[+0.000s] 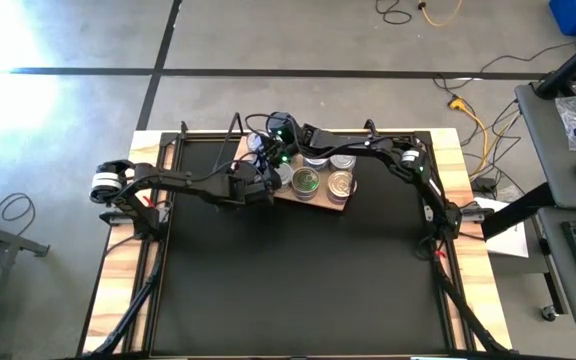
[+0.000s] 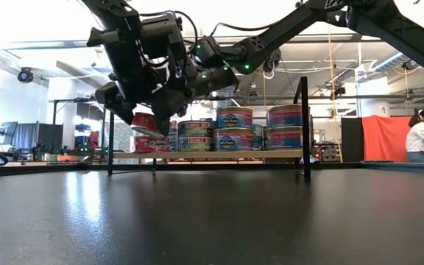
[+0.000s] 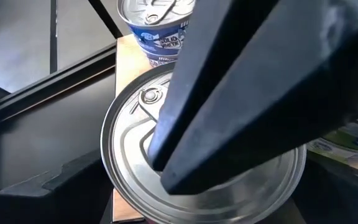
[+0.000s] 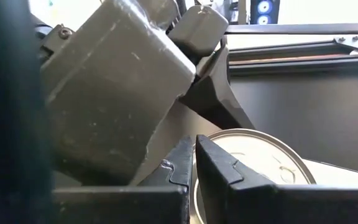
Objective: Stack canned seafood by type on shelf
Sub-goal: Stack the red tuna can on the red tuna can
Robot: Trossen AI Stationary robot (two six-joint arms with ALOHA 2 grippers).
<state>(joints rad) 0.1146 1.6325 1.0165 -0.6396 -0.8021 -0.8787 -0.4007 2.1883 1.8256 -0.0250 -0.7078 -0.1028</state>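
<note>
My left gripper (image 2: 142,110) is shut over a red-sided can (image 2: 147,124) with a silver top (image 3: 135,143), over the left end of the shelf (image 2: 212,155). Another red can (image 2: 150,144) stands on the shelf right below it. Further stacks of cans (image 2: 234,127) stand two high along the board, and in the high view their tops (image 1: 341,183) show. My right gripper (image 4: 194,152) is shut and reaches in from the far right, its tips beside the tilted can's top (image 4: 260,155). My left gripper has its two fingers shut together over the can's lid. One finger (image 3: 185,124) lies across the lid and ends near the lid's middle (image 3: 143,148); the other is right beside it. The fingers slant down from the table's left. The can is tilted; whether it touches the can below, I cannot tell. My right gripper: its shut tips stand at the rim of the tilted can's lid (image 4: 219,140), but I cannot tell whether they touch it.
The shelf's black frame posts (image 2: 304,125) rise at both ends. A blue-labelled can (image 3: 157,25) stands just beyond the tilted one. The black mat (image 1: 298,280) stretches wide toward the near edge. A person (image 2: 422,136) is in the room far behind.
</note>
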